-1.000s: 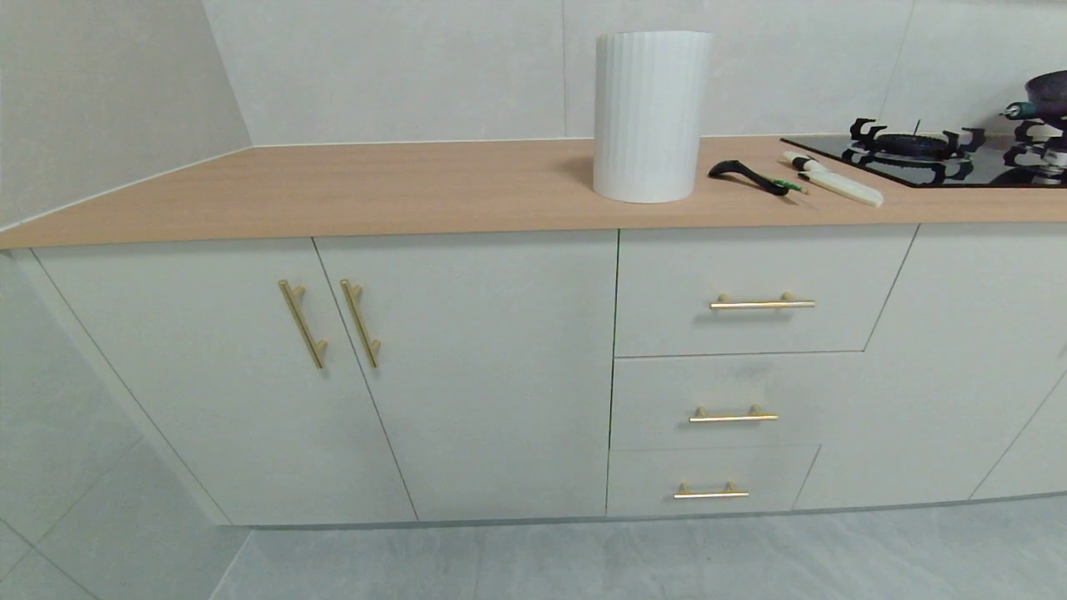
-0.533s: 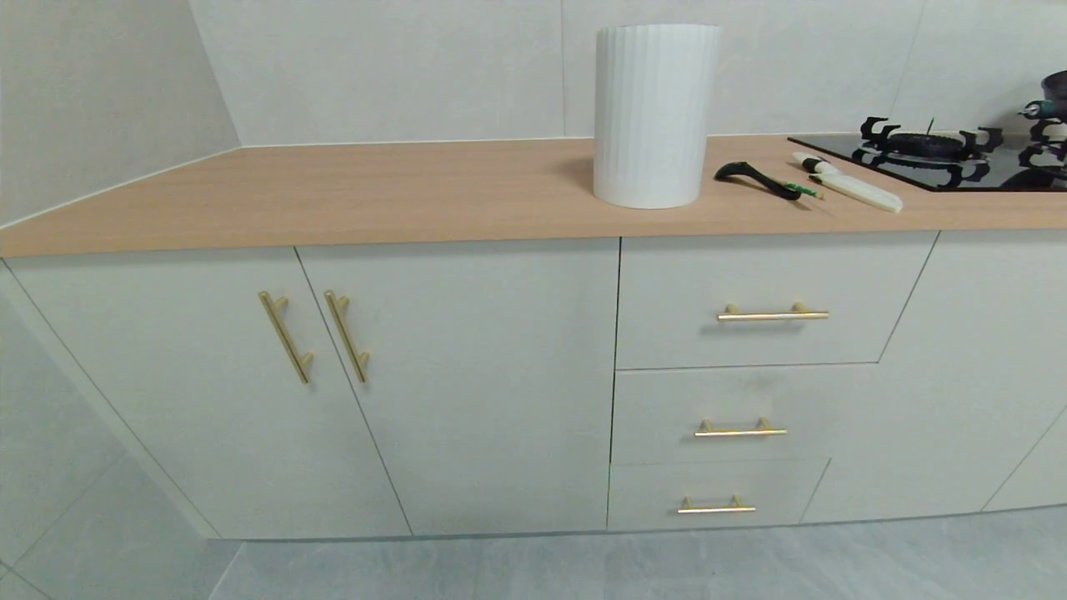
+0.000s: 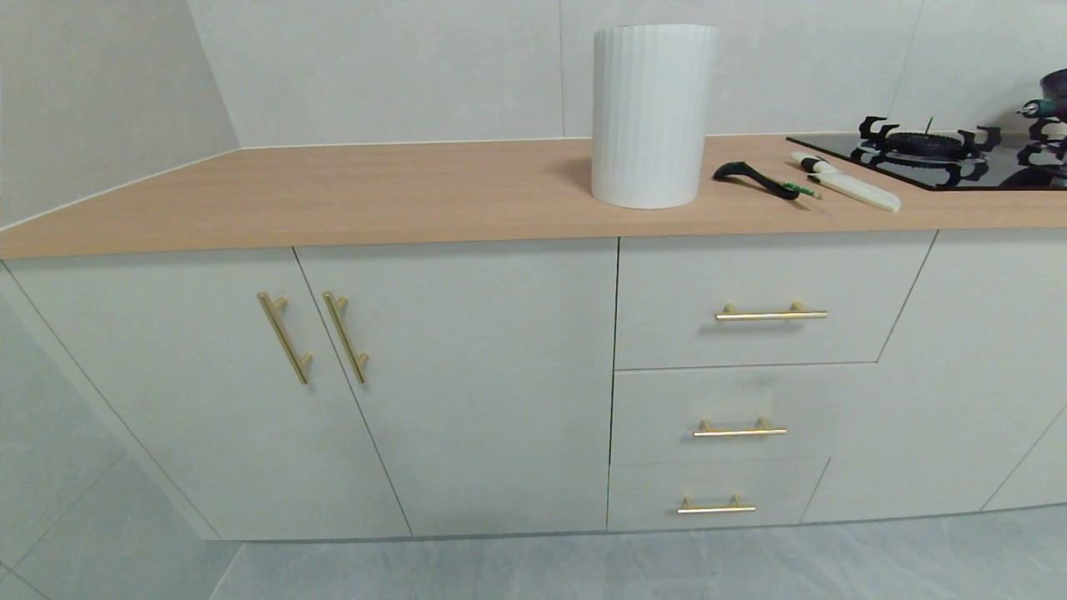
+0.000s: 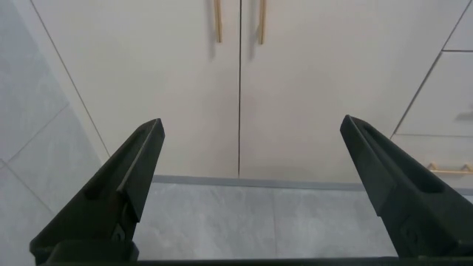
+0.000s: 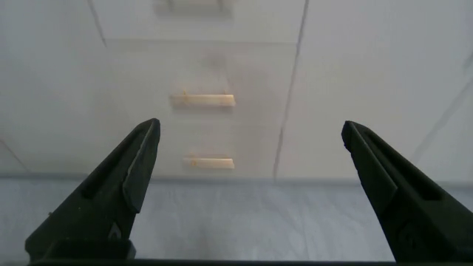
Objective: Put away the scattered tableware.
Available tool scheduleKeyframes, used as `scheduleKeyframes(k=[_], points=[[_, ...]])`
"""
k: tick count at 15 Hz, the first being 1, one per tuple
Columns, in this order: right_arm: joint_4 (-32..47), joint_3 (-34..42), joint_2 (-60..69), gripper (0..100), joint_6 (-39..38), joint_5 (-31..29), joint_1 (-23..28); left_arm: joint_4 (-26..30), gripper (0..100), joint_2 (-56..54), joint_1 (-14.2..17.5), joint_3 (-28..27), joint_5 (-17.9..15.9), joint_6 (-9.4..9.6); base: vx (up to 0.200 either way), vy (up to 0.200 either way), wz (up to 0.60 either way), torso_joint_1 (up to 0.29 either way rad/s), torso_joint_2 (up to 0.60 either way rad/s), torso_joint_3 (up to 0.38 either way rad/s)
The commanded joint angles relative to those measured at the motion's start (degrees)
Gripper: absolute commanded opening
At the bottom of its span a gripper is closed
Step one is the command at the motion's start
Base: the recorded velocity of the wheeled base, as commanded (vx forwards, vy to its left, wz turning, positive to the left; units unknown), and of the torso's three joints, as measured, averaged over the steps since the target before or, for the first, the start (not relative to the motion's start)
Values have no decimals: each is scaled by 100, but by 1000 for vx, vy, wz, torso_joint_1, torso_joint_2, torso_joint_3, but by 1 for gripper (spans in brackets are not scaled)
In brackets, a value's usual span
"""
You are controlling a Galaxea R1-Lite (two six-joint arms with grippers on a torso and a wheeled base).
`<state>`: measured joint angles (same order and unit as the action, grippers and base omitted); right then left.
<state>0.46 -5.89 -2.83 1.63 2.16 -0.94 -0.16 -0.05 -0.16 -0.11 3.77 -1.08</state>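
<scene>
On countertop [image 3: 375,187], white canister [image 3: 650,117] beside black utensil [image 3: 754,177], knife [image 3: 850,187] (left tool [image 4: 251,124], right tool [image 5: 251,125] spread)

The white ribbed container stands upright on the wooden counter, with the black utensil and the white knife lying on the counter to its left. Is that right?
Not quite: the side is wrong. In the head view the white ribbed container stands upright on the wooden counter, but the black utensil and the white knife lie to its right, between it and the stove.
</scene>
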Motion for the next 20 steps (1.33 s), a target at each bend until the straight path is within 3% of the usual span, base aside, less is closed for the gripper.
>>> scheduleKeyframes(k=[1,8,13,17,20], points=[[-29,-1389,-2064,100,-119,320,-179,-2,100,5,-2,2,1,3,0,0,0,0,0,0],[-363,-3551,-6836,100,-128,197,-592,-2,100,5,-2,-7,1,3,0,0,0,0,0,0],[-846,-3595,-8796,100,-137,74,-697,-2,100,5,-2,2,1,3,0,0,0,0,0,0],[-2164,-3296,-9886,100,-163,74,-697,-2,100,5,-2,2,1,3,0,0,0,0,0,0],[-3421,-3103,-10862,100,-163,-304,-706,-2,100,5,-2,2,1,3,0,0,0,0,0,0]])
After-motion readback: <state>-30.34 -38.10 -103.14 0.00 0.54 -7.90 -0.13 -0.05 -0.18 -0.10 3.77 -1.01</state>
